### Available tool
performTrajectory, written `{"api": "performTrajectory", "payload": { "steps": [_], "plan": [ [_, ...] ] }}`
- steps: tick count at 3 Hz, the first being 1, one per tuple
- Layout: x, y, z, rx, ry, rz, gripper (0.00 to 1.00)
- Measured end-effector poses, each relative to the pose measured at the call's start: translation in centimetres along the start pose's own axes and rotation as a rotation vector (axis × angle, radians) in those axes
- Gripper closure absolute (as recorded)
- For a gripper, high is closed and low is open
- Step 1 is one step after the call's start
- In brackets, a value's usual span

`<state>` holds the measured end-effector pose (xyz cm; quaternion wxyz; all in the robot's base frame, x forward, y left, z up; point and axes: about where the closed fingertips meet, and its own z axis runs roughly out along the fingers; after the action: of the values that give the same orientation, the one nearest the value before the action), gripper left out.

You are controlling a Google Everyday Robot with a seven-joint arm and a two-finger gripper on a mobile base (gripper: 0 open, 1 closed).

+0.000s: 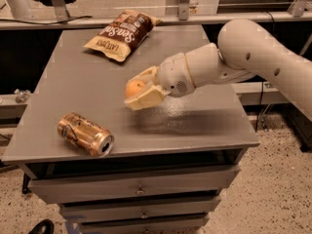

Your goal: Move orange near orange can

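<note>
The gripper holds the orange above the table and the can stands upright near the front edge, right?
No. The can lies on its side near the front edge, as the camera view shows; the gripper holds the orange above the table.

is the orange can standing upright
No, the orange can lies on its side; the gripper holds the orange above the table's middle.

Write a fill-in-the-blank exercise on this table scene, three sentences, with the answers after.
1. The gripper, shut on the orange, hangs ____ the table.
2. The can lies on its ____.
3. The bag lies at the back; nearest the table's front edge is the ____.
Missing words: above; side; can.
</note>
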<state>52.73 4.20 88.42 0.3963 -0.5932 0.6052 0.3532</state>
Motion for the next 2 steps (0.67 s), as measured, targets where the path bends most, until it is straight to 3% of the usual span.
{"api": "performTrajectory", "payload": {
  "steps": [2],
  "plan": [
    [1.5,4.9,1.8,-0.147,0.029,-0.044,1.0]
  ]
}}
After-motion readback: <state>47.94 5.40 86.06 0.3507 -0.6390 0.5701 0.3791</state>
